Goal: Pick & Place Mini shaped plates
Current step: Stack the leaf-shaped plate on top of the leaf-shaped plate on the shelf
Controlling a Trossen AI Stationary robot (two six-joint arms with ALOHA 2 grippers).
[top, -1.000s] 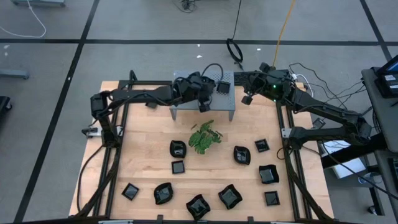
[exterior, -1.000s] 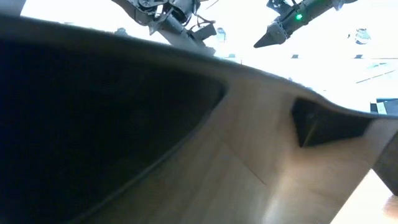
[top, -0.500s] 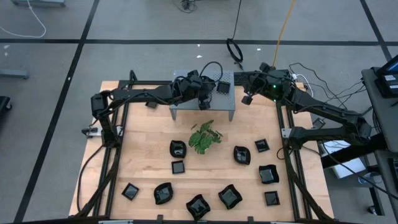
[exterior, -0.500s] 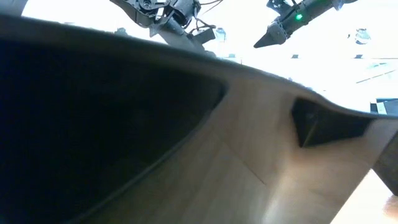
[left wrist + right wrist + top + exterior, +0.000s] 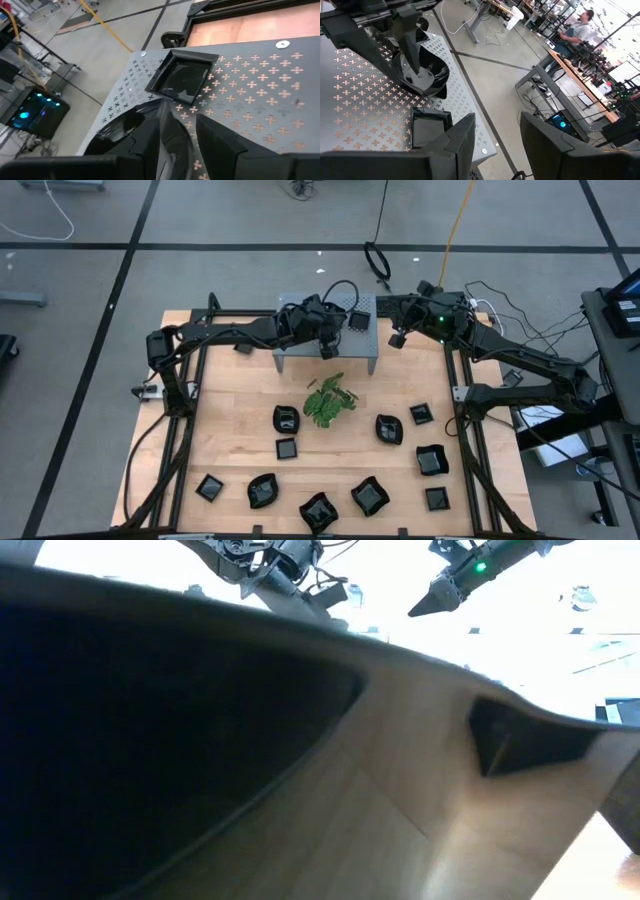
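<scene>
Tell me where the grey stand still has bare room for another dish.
The grey stand is bare along its front side. It is crowded at one end, where the square dish sits close to the rounded dish between the left pincer's open fingers.

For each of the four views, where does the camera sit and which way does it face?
High: overhead, straight down on table, both arms.
Low: table height, mostly blocked by something dark; arms enter from above.
Left wrist: past left hand, part open around the rim of a rounded plate on the grey stand.
Right wrist: past right hand, open, above the stand's edge.
Shared: both wrist views show the square plate on the stand.
</scene>
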